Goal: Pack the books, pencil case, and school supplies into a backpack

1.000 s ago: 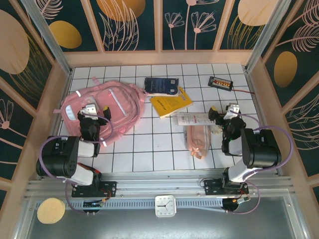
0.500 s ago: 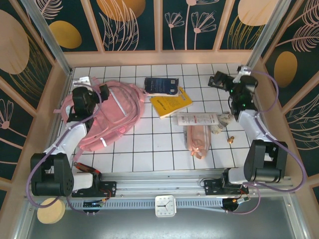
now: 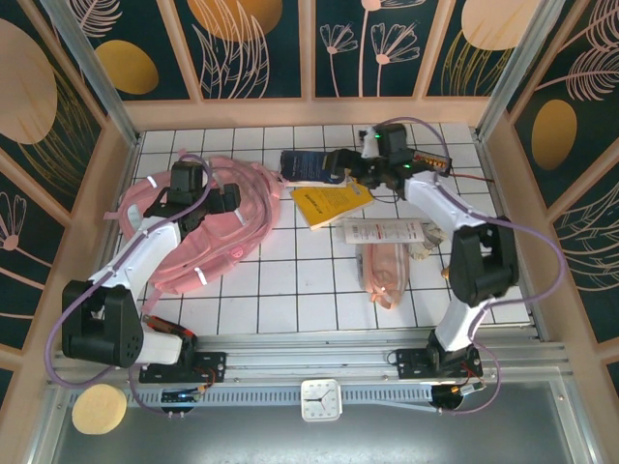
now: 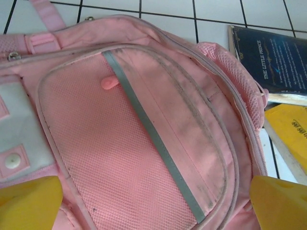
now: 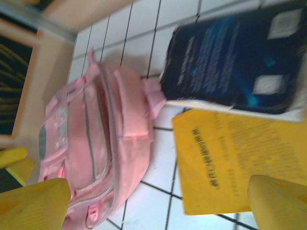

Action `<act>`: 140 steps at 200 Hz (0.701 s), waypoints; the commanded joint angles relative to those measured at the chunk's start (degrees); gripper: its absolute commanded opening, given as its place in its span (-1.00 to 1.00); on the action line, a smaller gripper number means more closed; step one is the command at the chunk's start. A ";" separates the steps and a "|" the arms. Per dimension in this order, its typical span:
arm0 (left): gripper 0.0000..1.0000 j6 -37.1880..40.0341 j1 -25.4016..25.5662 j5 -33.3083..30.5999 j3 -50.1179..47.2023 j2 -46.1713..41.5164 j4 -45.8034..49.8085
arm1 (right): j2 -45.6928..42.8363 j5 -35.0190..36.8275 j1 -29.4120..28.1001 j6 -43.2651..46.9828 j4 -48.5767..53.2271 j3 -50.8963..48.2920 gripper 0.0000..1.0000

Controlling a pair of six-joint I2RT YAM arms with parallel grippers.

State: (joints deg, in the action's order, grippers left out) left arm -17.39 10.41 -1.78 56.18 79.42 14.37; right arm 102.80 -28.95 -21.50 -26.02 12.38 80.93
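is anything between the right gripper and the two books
Nothing visible does. The right gripper hangs, jaws open, above the dark navy softcover book and the bright yellow softcover book, with open air between.

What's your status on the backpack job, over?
Both grippers open, empty: left gripper over large pink backpack, right gripper near dark navy softcover book. Yellow book, pale-pink pouch, clear packet lying loose, unpacked. No obstruction seen.
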 commanded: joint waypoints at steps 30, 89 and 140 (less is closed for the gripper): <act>0.97 -18.85 -2.07 3.35 -0.15 1.64 3.97 | 13.78 -7.09 -5.97 -3.42 -0.71 13.78 0.81; 0.77 -23.96 -6.64 7.30 -0.75 8.55 1.36 | 16.96 -7.11 -7.99 -3.51 -1.31 15.75 0.81; 0.63 -24.63 -6.62 6.88 2.63 17.24 -0.67 | 24.56 -4.41 -8.42 -2.61 -3.46 20.30 0.79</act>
State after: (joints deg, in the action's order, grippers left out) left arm -40.88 3.79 4.25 56.27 93.91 15.20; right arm 122.19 -34.92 -29.58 -29.12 10.85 97.01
